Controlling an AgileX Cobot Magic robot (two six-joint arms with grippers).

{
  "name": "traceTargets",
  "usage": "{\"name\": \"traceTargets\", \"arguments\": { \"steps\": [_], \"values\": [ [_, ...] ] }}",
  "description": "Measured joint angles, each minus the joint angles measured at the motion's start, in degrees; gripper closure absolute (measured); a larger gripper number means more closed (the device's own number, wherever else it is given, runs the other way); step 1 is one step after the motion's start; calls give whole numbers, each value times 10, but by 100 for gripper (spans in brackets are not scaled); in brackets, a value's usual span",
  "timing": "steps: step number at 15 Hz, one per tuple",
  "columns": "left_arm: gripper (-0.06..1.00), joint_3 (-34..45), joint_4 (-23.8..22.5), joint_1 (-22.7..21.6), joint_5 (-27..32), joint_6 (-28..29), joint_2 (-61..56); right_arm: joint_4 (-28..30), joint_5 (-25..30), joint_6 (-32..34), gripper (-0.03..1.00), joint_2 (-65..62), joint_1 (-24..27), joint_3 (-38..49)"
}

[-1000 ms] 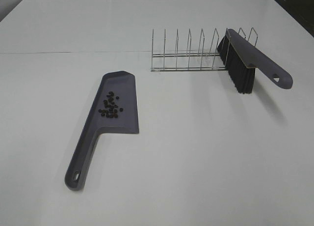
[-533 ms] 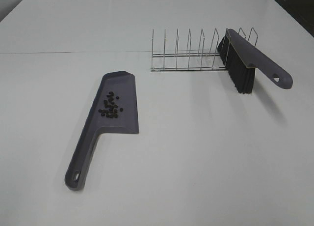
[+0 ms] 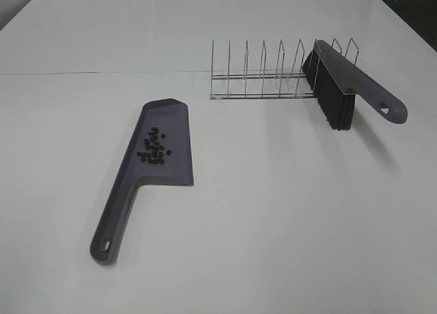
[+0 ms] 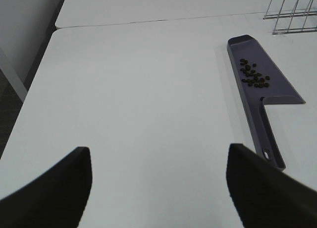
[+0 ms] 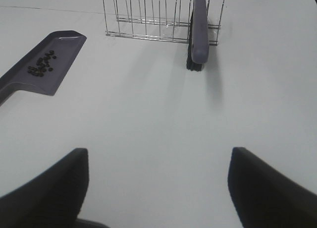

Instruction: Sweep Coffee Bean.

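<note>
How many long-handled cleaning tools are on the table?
2. The grey dustpan lies flat at left, holding the coffee beans. The brush rests in the wire rack at right. None seems hidden.

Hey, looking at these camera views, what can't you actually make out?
- Exact count of the coffee beans on the dustpan: too small and clustered in every view.
- Left gripper and right gripper: only dark blurred fingertips show, cut off by the frame edge.
- Which slot of the wire rack holds the brush: wires overlap.
</note>
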State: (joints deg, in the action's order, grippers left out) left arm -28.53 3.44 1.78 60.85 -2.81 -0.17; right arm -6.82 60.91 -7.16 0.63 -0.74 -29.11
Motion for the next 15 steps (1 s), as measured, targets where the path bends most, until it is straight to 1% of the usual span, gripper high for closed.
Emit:
{"name": "traceTargets", "arguments": {
  "steps": [15],
  "values": [
    [25,0,0,0,0,0,0,-9,0,0,31,-10,0,0]
  ]
}}
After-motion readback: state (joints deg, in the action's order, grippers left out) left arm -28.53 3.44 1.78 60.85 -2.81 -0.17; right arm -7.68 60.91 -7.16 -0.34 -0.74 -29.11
